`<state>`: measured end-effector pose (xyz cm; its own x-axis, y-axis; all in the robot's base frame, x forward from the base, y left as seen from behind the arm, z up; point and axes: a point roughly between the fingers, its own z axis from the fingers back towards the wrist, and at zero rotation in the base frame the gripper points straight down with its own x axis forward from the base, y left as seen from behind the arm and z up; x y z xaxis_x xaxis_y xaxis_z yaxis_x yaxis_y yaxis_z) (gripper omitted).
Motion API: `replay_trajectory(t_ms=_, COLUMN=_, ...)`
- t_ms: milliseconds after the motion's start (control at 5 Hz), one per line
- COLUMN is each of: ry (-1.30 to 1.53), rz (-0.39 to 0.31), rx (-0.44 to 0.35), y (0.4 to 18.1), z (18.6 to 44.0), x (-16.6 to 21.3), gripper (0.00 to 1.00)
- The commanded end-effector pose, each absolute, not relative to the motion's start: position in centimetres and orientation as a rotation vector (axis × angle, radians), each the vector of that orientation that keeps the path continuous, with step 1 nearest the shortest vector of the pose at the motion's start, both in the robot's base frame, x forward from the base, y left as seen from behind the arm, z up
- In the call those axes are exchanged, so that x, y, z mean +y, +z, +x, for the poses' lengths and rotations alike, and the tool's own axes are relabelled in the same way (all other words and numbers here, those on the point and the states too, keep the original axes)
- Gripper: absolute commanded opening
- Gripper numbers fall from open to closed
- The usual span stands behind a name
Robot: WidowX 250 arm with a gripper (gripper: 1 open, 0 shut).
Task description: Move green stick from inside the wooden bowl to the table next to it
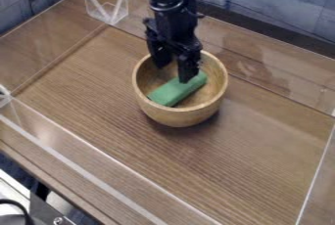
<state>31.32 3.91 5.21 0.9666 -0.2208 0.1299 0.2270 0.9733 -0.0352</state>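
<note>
Black pincer released, empty, fingers down inside round tan wooden bowl. Flat bright green stick inside, tilted against wall. Risks: fingers striking rim, stick slipping on smooth interior, bowl sliding across dark wood-grain table.

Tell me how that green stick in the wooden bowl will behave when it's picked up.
The green stick looks like a solid flat block, so probably stiff and light. Its flat faces should not roll, but it leans on the curved inside of the wooden bowl, so it may slide or pivot as the open end effector closes.
</note>
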Motion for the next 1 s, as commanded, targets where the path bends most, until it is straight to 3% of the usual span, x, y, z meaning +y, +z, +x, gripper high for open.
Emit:
replay_trajectory(t_ms=0, ry=-0.153, rz=-0.033, rx=-0.168, y=5.5, z=32.1, x=4.6, gripper=1.00)
replay_trajectory(t_ms=400, ry=-0.227, rz=-0.058, rx=-0.163, y=3.4, z=33.7, x=5.1, gripper=1.00)
replay_trajectory(t_ms=600, ry=-0.196, rz=-0.066, rx=-0.159, y=2.8, z=33.9, x=5.3, gripper=0.00)
replay_trajectory(t_ms=800, ry=-0.164, rz=-0.074, rx=-0.154, y=2.2, z=34.1, x=5.6, gripper=0.00)
